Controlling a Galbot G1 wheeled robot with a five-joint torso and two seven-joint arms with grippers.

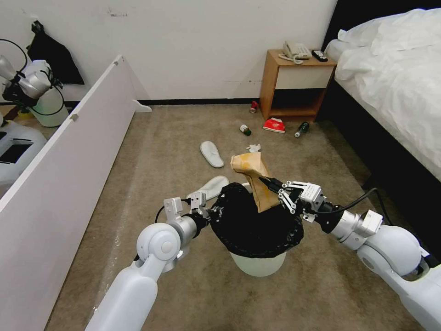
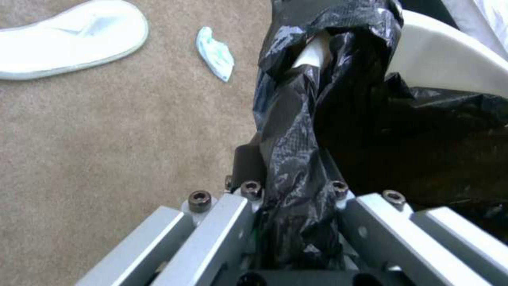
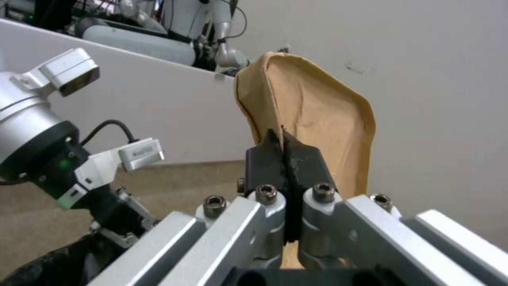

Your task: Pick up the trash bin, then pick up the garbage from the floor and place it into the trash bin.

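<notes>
**A:** Where does it all stand?

**B:** The left hand is clamped on the black liner at the rim of the trash bin, with the bin standing on the carpet. The right hand has its fingers pinched tight on the brown paper bag, which hangs over the bin's mouth, lower end already inside.

**A:** How will that bag handle?

**B:** Light and crushable, I'd judge; it keeps its creases, so a pinch on a folded edge (as now) should hold. The liner is thin, slick film, so I'd expect it to crumple in that one-sided grip.

**A:** What's left on the floor, counted?

**B:** Two white slippers: one near the bin, one farther out. One white tissue, one red packet, one red can, two small bottles and. The slippers are soft and flat, best taken at an edge; can and bottles are stiff, and may roll.
</notes>
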